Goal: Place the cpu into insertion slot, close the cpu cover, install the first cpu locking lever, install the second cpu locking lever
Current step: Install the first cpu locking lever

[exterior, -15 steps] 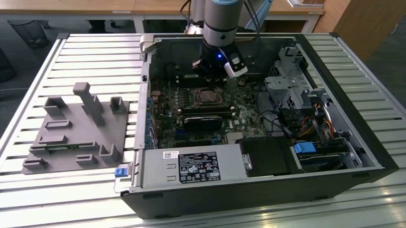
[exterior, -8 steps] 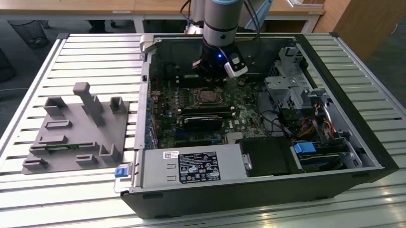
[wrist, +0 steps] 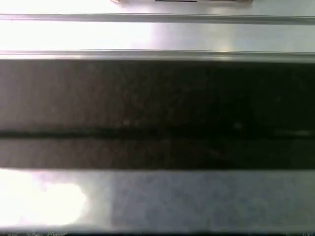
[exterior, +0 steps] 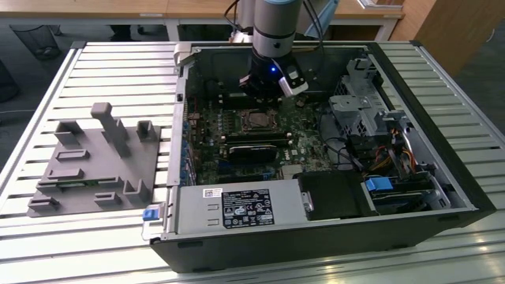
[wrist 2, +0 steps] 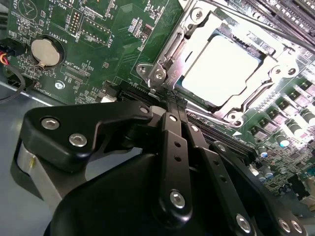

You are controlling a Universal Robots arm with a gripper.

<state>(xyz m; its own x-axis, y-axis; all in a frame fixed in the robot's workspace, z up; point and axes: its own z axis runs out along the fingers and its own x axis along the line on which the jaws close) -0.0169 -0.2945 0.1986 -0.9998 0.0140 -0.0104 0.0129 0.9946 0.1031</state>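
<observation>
pincer (wrist 2: pixel 173 101) clenched, fingers pressed together, nothing held, tip just at socket edge | cpu (wrist 2: pixel 224 69) seated in insertion slot (exterior: pixel 255 120), cpu cover (wrist 2: pixel 184 37) down around it | pincer just far of slot in open PC case (exterior: pixel 442 177) on bench (exterior: pixel 118 71)

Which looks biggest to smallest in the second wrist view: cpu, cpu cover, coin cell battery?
1. cpu cover, the metal frame lying around the chip
2. cpu, the pale square inside the frame's window
3. coin cell battery, the round cell on the green board

This is apparent size in the picture, not true size.
</observation>
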